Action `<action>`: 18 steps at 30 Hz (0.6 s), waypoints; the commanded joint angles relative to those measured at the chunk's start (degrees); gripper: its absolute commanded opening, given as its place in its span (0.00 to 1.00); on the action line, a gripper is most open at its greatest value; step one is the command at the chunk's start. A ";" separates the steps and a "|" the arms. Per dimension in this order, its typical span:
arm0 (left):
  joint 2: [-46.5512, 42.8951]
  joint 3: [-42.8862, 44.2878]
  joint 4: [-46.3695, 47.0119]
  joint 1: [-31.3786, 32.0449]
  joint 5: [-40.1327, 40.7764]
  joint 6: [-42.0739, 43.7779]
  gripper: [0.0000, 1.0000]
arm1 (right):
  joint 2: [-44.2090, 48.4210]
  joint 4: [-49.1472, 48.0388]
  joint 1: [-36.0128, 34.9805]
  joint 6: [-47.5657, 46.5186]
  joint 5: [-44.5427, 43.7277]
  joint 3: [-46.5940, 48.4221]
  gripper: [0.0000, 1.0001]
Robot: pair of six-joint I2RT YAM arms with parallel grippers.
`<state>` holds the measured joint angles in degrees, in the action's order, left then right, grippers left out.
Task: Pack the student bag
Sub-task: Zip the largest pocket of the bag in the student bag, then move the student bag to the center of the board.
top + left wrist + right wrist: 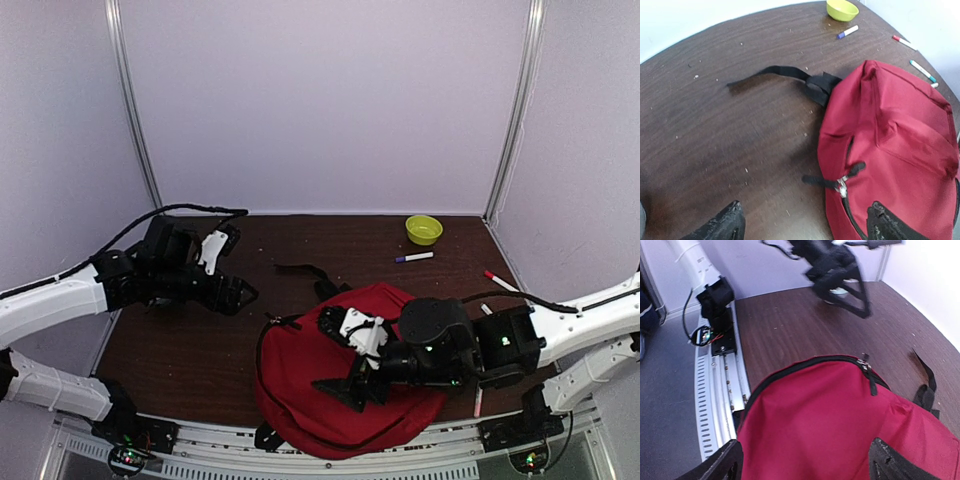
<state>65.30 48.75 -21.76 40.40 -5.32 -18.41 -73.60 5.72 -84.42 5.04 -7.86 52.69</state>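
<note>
The student bag (300,375), a red backpack with black zippers, lies flat near the table's front edge, its black strap (305,271) trailing toward the back. My left gripper (237,269) hangs open to the left of the bag, over bare table. In the left wrist view the left gripper (805,227) holds nothing, and the bag (890,140) with its zipper pull (842,186) lies just ahead to the right. My right gripper (333,355) is open above the bag (830,425); the right gripper (802,462) spans red fabric near the closed zipper (865,369).
A lime-green bowl (424,229) stands at the back right. A blue-capped marker (414,257) lies beside it, a red-capped marker (500,281) sits nearer the right wall, and another marker (478,401) lies by the right arm. The metal rail (720,385) runs along the near edge.
</note>
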 commanded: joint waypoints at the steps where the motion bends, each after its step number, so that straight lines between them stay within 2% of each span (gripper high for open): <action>1: -5.37 -0.65 -9.93 5.20 8.76 -7.30 0.88 | 4.66 0.61 6.22 4.64 -2.86 -3.80 0.90; 5: -8.89 -2.34 -13.71 10.11 9.27 -16.49 0.87 | 4.54 3.79 13.85 9.61 -8.68 -3.83 0.92; 10: -9.62 -3.46 -13.22 18.89 9.87 -27.37 0.87 | 4.15 6.15 20.74 13.77 -9.15 -4.09 0.92; 13: -6.95 -3.25 -12.01 22.59 10.50 -32.58 0.84 | 4.55 5.18 23.32 15.88 -7.65 -5.40 0.92; 18: 1.50 -1.69 -9.94 25.50 9.98 -35.36 0.76 | 5.11 4.97 24.83 17.09 -5.57 -6.57 0.91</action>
<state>61.30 45.67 -34.17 64.47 3.86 -48.23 -69.54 10.24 -60.18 19.59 -14.59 47.05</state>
